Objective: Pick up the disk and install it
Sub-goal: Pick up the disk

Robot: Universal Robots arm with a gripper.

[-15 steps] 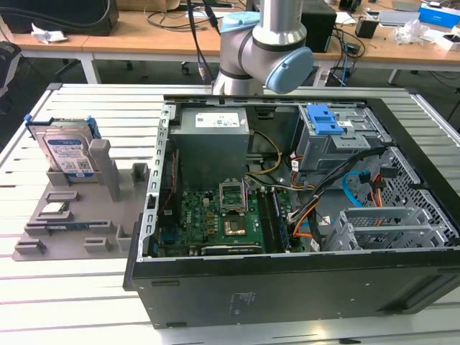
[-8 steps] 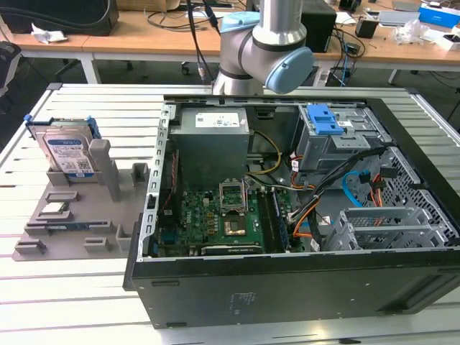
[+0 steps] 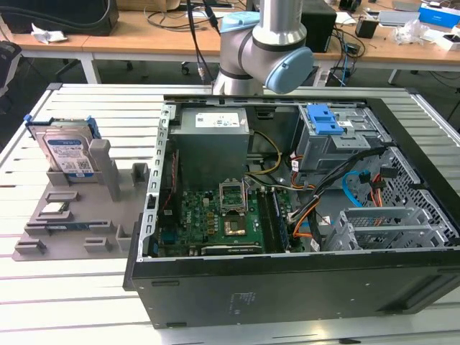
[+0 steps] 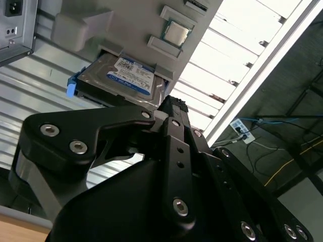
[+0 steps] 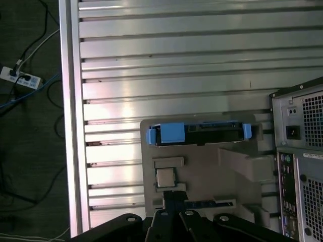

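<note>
Nothing of the task is yet done: the disk is stood on edge in the grey holder on the worktop (beside the open computer case, at the exterior view's left), untouched, while the gripper is seen closed, empty and apart from it.

Silver disk, white-and-blue label, bright blue frame. The fixture is plain grey, and the table is pale metal, striped with ribs. Black computer case, green motherboard, blue latch. The arm is silver with light-blue caps, the gripper matte black.
</note>
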